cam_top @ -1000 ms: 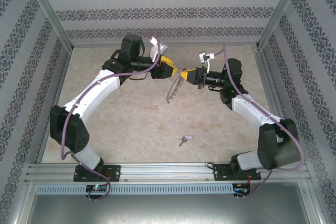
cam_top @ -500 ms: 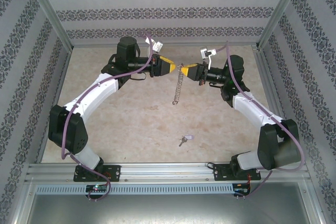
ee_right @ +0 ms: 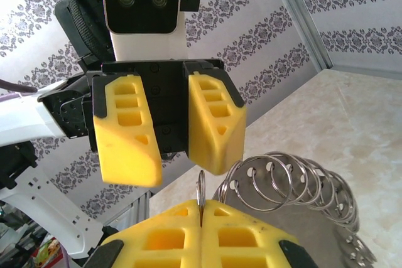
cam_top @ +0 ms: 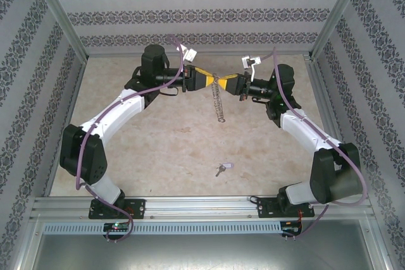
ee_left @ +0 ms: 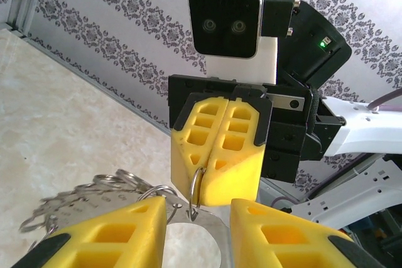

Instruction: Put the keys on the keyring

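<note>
Top external view: right gripper jaws clamp the large grey-beige fringed hoop keyring, hanging it free for threading; left gripper jaws stand narrowly parted opposite. Small dark lilac-tagged key lies apart on table.

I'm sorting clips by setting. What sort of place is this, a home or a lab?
Probably a lab test booth, not a home: patterned wall panels set in aluminium frame posts, a marble-look tabletop, and a metal rail along the near edge.
</note>
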`<state>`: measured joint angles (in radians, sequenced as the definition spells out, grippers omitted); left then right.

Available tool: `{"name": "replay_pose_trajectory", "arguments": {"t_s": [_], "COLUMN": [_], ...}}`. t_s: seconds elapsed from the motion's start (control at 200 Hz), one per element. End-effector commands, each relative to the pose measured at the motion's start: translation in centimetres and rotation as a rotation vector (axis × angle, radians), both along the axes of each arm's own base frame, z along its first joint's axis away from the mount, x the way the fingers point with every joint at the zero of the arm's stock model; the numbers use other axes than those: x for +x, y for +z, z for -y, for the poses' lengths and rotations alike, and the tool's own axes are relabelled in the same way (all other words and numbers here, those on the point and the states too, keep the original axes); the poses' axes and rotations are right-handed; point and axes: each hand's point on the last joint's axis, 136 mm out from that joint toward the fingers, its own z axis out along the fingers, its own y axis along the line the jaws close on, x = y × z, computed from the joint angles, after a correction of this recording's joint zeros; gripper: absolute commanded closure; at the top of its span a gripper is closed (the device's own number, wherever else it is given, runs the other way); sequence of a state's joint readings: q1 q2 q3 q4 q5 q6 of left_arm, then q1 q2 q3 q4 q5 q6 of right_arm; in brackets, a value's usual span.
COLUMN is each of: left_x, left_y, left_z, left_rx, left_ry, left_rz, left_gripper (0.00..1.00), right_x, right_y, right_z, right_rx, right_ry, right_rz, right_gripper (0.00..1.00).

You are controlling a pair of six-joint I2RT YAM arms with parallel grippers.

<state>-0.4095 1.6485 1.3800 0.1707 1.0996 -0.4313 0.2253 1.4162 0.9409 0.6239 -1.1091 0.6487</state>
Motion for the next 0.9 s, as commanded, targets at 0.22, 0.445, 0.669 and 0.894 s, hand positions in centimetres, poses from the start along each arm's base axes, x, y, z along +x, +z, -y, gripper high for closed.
{"name": "replay_pose_trajectory", "arguments": {"t_s": [0.22, 0.445, 0.669, 0.894], "left_x": [-0.7, -0.7, -0.8, -1.0], "left_y": [0.3, 0.1, 0.1, 0.1], "left_z": [0.4, 0.8, 1.4, 1.8], "left_rx": [-0.009, -0.019, -0.022, -0.028], "left_ry": [-0.008, -0.016, -0.032, -0.042], "left_rz": [0.017, 0.008, 0.009, 0.017], "left_gripper": [0.66, 0.65, 0.65, 0.67], "right_x": [-0.4, -0.6, -0.7, -0.6], "right_y": [1.8, 1.9, 1.8, 1.6], "right_z": [-0.4, -0.5, -0.7, -1.0], "right_rx": [0.014, 0.014, 0.014, 0.013], "right_ry": [0.024, 0.03, 0.036, 0.042], "right_rz": [0.08, 0.079, 0.078, 0.074], "right_gripper": [1.0, 1.0, 1.0, 1.0]}}
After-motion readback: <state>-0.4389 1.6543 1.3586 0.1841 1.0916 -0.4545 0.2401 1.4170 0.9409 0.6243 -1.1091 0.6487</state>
